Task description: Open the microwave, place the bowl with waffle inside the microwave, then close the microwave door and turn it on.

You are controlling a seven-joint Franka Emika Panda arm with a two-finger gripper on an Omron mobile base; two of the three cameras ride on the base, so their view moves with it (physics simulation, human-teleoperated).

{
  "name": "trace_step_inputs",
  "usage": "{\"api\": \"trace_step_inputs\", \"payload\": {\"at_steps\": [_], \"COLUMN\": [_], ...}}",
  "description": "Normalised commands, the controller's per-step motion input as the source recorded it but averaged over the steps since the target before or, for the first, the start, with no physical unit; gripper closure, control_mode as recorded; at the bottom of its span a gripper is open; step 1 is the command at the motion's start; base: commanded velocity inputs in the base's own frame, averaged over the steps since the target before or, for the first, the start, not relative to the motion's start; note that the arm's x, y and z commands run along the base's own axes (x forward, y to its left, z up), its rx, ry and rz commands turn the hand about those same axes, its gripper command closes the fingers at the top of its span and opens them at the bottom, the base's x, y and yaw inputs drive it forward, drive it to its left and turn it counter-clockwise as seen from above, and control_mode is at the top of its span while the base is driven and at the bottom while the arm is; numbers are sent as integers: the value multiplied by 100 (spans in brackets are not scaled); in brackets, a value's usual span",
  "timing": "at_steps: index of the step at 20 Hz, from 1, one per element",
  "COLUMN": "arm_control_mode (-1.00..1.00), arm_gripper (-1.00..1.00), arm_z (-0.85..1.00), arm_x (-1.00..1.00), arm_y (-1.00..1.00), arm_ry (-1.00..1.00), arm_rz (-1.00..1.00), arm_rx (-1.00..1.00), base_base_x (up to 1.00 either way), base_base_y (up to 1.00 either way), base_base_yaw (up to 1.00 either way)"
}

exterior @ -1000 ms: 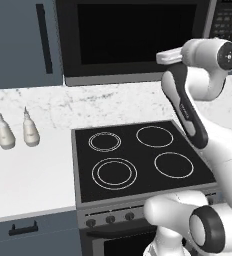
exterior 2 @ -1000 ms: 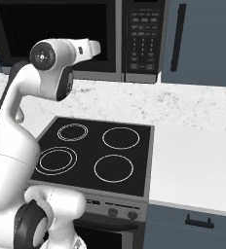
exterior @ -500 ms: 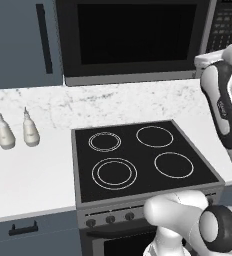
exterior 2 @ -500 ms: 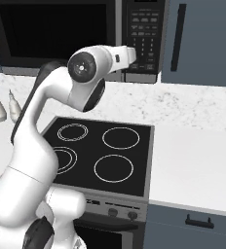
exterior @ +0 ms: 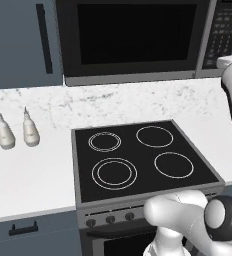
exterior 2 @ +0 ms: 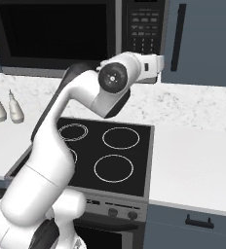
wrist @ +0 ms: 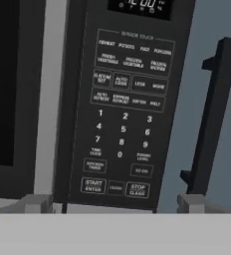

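The arm is raised and stretched forward, with the gripper [wrist: 112,204] pointed at the keypad [wrist: 125,119] of the microwave [exterior: 138,40]. Its fingers [wrist: 35,203] are spread wide and nothing is held. The microwave door [exterior: 130,37] is seen shut above the stove [exterior: 140,160]. The fingers are partly hidden.

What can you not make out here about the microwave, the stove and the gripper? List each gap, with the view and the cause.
- Microwave interior: dark door glass hides it in both base views.
- Keypad lettering: blurred in the hand view, too small in the base views.
- Stove knobs: markings too small, left base view.
- Gripper: fingers partly hidden by its pale body at the hand view's bottom edge.
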Motion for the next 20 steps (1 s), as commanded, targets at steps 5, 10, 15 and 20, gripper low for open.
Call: {"api": "trace_step_inputs", "payload": {"at_steps": [5, 10, 15, 20], "arm_control_mode": [-100, -100, -100, -100], "arm_gripper": [-100, -100, -100, -100], "arm_z": [-23, -22, -2, -7], "arm_x": [22, 29, 38, 25], "arm_y": [-17, -1, 0, -6], "arm_ry": [-6, -2, 0, 0], "arm_rz": [-3, -5, -4, -1], "arm_rx": [3, 0, 1, 3], "base_base_x": [0, 0, 0, 0], "base_base_y": [0, 0, 0, 0], "base_base_yaw": [0, 0, 0, 0]}}
